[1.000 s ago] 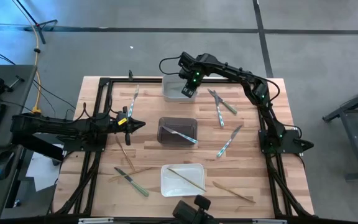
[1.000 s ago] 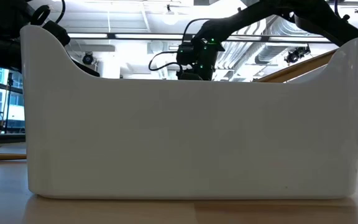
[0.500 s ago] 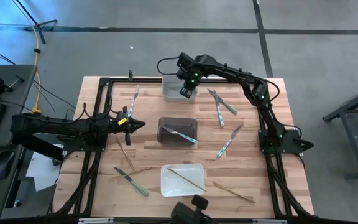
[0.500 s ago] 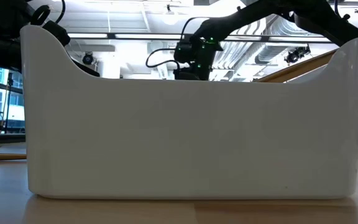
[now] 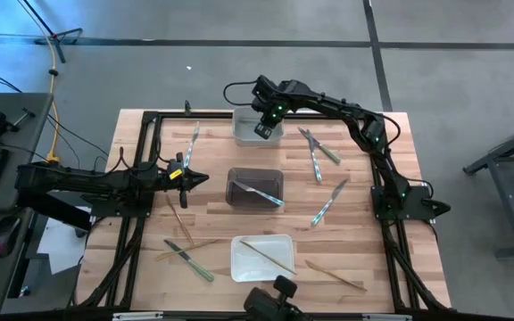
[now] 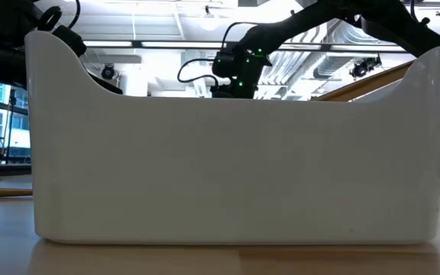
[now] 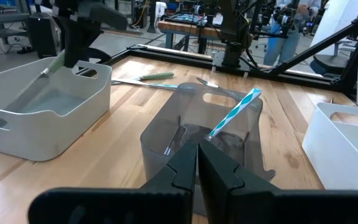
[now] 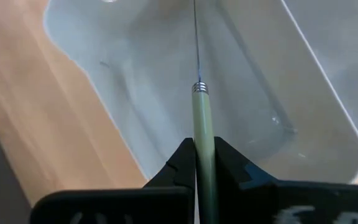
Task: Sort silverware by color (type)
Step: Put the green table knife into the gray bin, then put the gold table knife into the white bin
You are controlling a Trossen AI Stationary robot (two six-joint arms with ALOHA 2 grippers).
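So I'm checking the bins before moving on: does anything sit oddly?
Yes: the blue-silver utensil in the dark bin leans on its rim, one end poking out, rather than lying flat inside.

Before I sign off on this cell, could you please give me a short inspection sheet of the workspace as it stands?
Surface: wooden table inside a black frame.
Job's things: green-handled utensil in the right gripper; a blue utensil leans in the dark bin; a wooden utensil lies in the white bin; other utensils lie loose on the table.
Clutter: nothing seen.
Grippers: right gripper shut on the green-handled utensil above the pale bin; left gripper shut, empty, facing the dark bin.
Cables: a black loop at the right wrist; a yellow cable beside the table.
Surroundings: keyboard and mouse on a side desk; a person beyond the table.
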